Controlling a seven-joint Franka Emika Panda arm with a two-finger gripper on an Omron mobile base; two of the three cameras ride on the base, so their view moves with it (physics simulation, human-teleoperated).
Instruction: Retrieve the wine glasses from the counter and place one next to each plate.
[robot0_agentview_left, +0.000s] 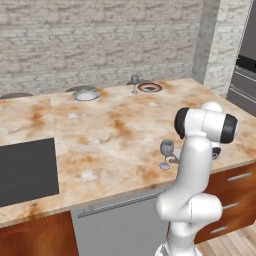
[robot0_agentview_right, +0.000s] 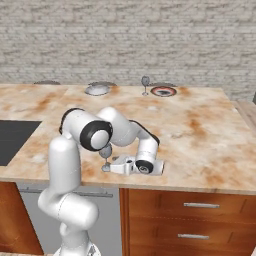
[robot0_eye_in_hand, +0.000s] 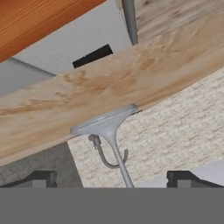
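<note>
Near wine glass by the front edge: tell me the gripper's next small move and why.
Probably close on the stem. The near wine glass stands upright on the counter, its stem between the open gripper's fingertips in the hand view, not yet held. The plain plate has no glass beside it.

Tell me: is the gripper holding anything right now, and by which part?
Nothing held. The gripper is open, fingertips either side of the stem of the near wine glass without closing on it; the glass stands on the counter.

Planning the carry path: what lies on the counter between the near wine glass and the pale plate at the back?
Nothing: in the left base view the counter is bare marble between the near wine glass and the pale plate.
</note>
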